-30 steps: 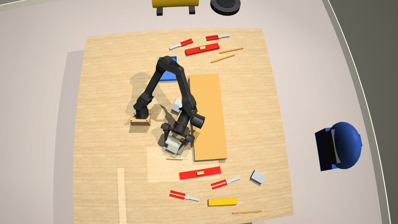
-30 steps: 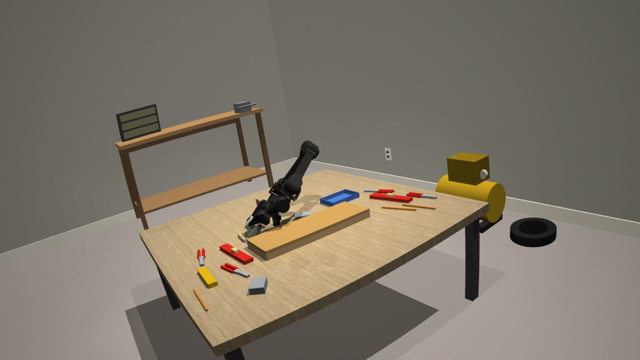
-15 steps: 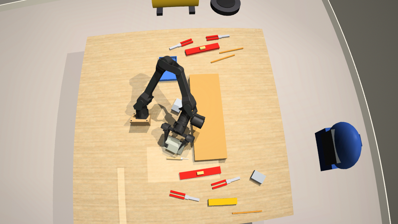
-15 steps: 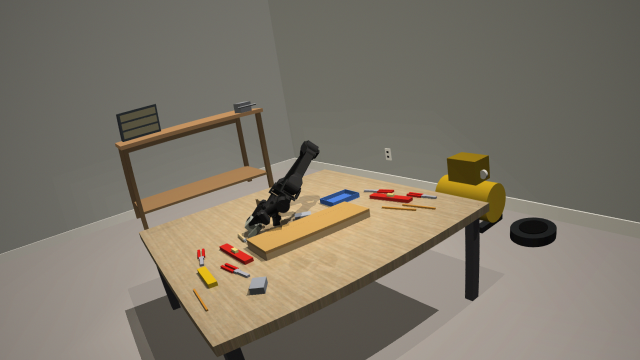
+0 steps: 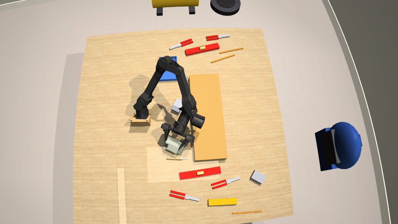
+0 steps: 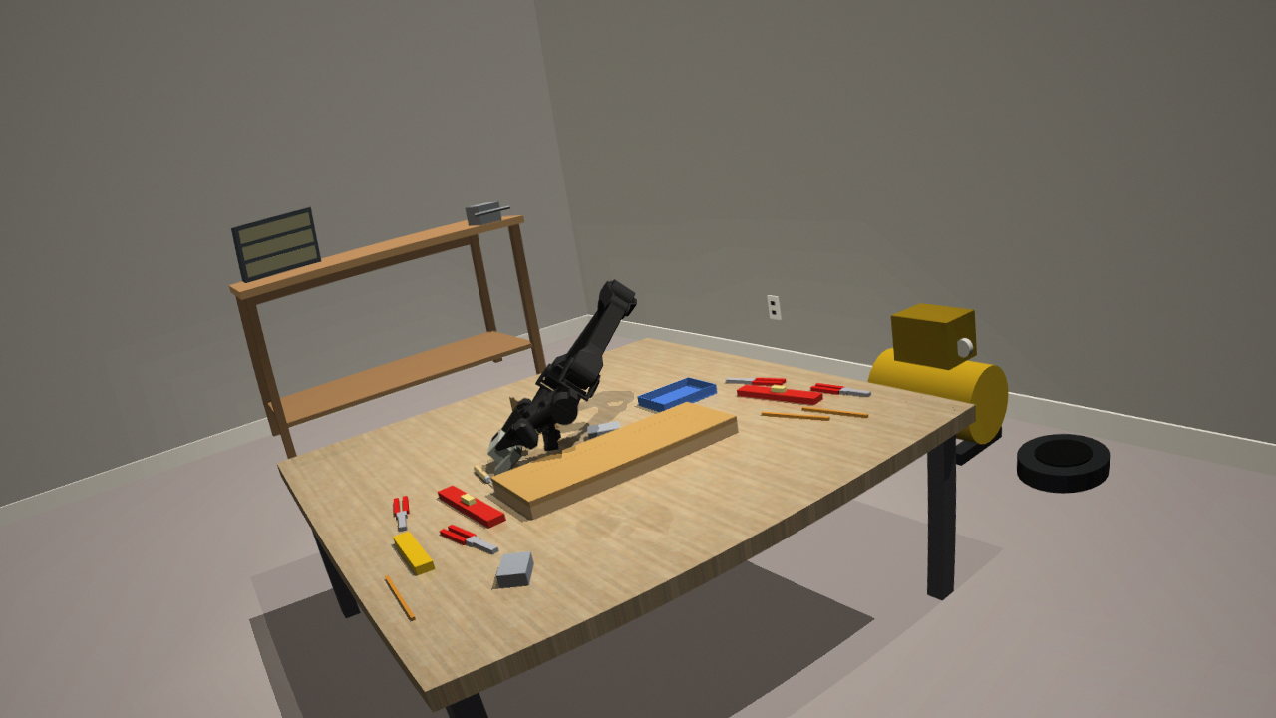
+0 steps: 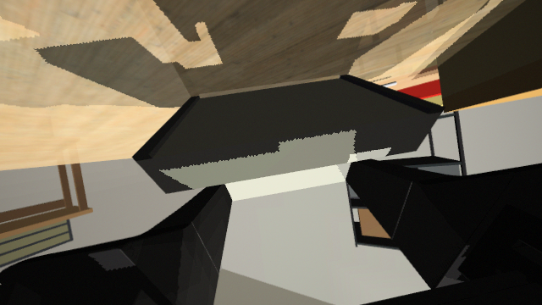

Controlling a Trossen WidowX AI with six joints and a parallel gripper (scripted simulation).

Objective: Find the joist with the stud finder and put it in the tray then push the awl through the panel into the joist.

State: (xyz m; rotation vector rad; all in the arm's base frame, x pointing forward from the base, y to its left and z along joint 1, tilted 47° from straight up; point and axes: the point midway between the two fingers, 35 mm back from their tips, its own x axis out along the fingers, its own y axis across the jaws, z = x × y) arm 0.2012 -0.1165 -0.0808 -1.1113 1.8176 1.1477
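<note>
My gripper (image 5: 173, 143) (image 6: 501, 444) (image 7: 284, 167) is shut on the pale grey-green stud finder (image 5: 174, 146) (image 6: 506, 457) (image 7: 275, 120). It holds it tilted, low over the table just left of the floor panel (image 5: 207, 94) (image 6: 615, 451) in the top view. The stud finder's dark face shows in the wrist view. The awl (image 5: 173, 158) (image 6: 482, 474) lies on the table just below the stud finder in the top view, its tip towards the panel. The blue tray (image 5: 168, 80) (image 6: 689, 399) is partly hidden under the arm in the top view. No joist shows.
A grey block (image 5: 176, 106) (image 6: 603, 428) sits beside the panel under the arm. A red level (image 5: 189, 173) (image 6: 481, 510), pliers (image 5: 219, 184) (image 6: 458, 536), a yellow block (image 5: 222, 201) (image 6: 413, 552) and another grey block (image 5: 258, 177) (image 6: 514, 568) lie beyond the awl.
</note>
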